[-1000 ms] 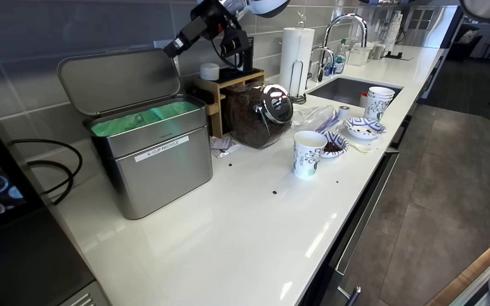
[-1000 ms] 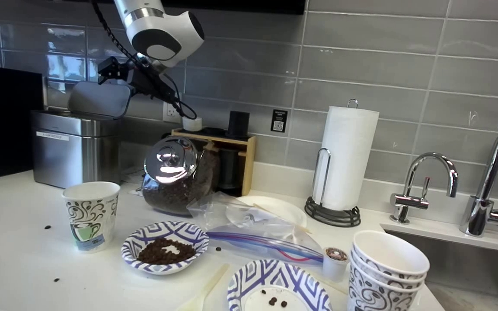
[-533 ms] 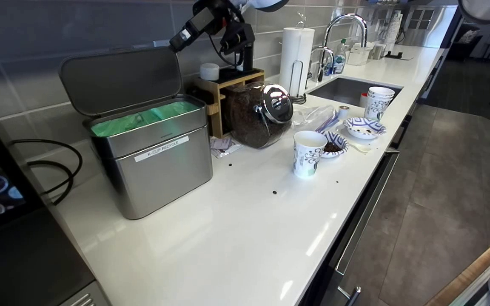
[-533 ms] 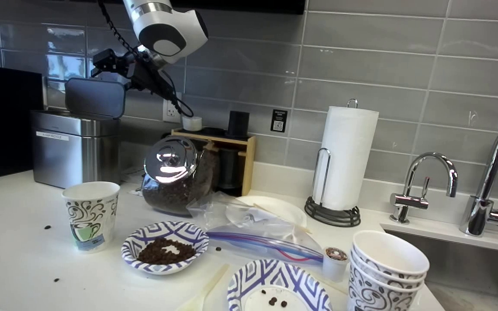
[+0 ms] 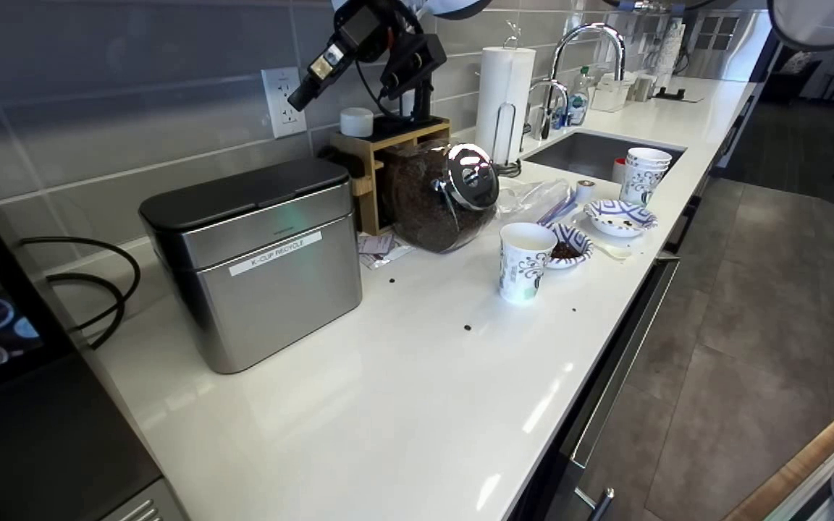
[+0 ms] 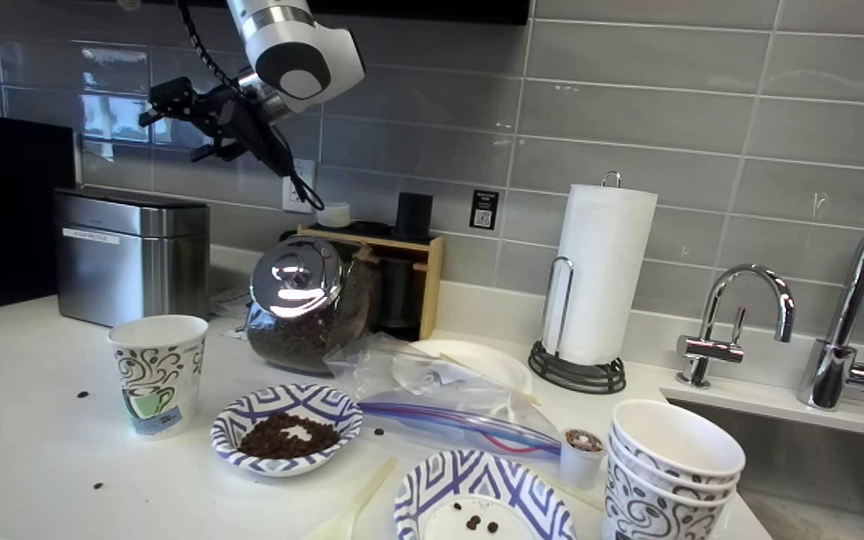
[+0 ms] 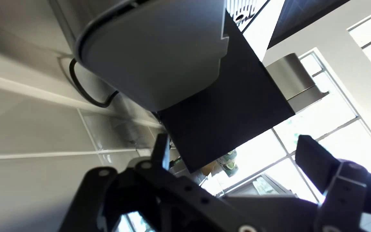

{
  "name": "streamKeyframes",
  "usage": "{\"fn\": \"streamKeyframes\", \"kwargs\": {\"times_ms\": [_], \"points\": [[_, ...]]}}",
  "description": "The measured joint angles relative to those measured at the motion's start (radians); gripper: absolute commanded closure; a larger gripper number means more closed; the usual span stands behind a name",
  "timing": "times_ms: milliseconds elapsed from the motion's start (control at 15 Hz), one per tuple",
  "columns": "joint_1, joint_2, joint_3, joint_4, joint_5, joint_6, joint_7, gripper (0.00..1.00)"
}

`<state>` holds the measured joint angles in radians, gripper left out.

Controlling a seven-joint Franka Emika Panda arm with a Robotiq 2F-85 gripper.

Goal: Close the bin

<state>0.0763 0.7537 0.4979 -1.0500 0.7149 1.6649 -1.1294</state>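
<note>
The bin is a boxy brushed-steel container with a white label; its front point(image 5: 287, 289) shows in an exterior view. Its dark flat lid point(image 5: 243, 192) lies down flat over the top, and the green liner is hidden. The bin also stands at the left in an exterior view point(image 6: 132, 262). In the wrist view its grey lid point(image 7: 153, 58) fills the upper middle. My gripper point(image 6: 174, 137) is in the air above and to the right of the bin, apart from it. Its fingers are spread and empty, as the wrist view point(image 7: 233, 141) shows.
A glass jar of coffee beans point(image 5: 439, 195) and a wooden shelf box point(image 5: 368, 163) stand beside the bin. A black machine point(image 5: 26, 405) stands on its other side. A paper cup point(image 5: 522, 264), bowls point(image 6: 286, 442) and a paper towel roll point(image 6: 601, 274) stand along the counter.
The bin's lid was raised, with my gripper by its upper edge. Now it lies down on the bin. My gripper has shifted slightly and stays above the counter.
</note>
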Motion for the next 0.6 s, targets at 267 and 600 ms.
{"fn": "streamKeyframes", "kwargs": {"times_ms": [267,600], "points": [[0.023,0.029,-0.027,0.054,0.001,-0.080,0.064,0.00],[0.035,0.042,-0.024,0.085,0.001,-0.100,0.149,0.00]]}}
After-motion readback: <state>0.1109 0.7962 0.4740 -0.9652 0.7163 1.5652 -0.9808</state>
